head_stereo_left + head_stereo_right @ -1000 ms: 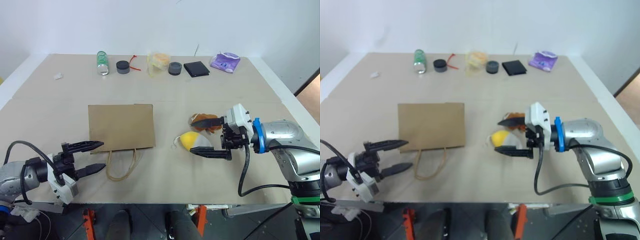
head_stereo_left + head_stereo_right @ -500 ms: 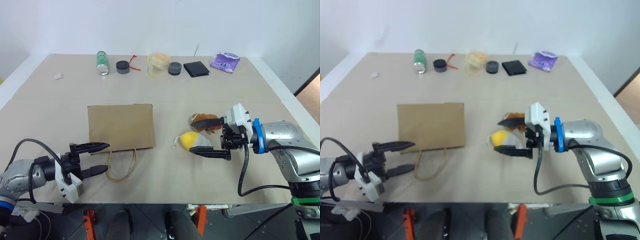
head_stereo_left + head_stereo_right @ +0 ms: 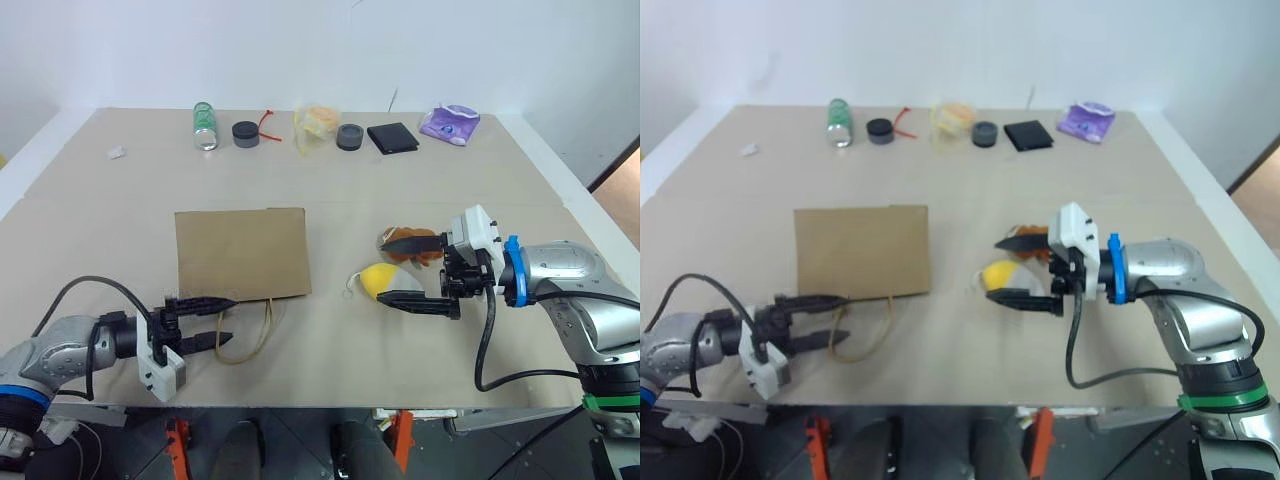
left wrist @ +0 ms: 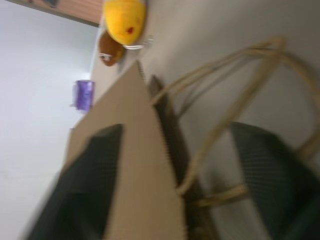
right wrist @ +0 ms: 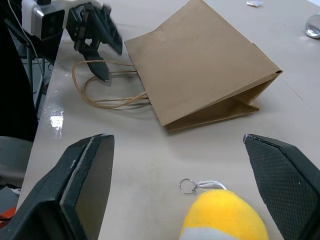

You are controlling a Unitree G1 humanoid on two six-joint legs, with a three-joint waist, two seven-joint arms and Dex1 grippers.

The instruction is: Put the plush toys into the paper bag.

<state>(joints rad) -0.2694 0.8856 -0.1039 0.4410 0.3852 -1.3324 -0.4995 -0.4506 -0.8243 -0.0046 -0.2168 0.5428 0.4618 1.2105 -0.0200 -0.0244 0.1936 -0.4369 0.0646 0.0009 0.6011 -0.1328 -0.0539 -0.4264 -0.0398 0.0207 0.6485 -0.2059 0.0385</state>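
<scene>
Two plush toys (image 3: 398,268) lie mid-table right, brown one touching yellow-white one; none bagged yet. Paper bag (image 3: 241,253) flat, mouth toward near edge, handles (image 3: 245,331) splayed. Step in hand: opening bag. Left gripper (image 3: 212,320) partly spread, straddling bag's lower corner, grip not confirmed. Right gripper (image 3: 408,270) spread wide around toys, not pinching. Next: lift bag lip. Near edge close; clutter far back, middle free.

Head stereo pair high, fwd-down over table (image 3: 420,380); wrist cams low, close, both on paper bag (image 5: 200,55).
</scene>
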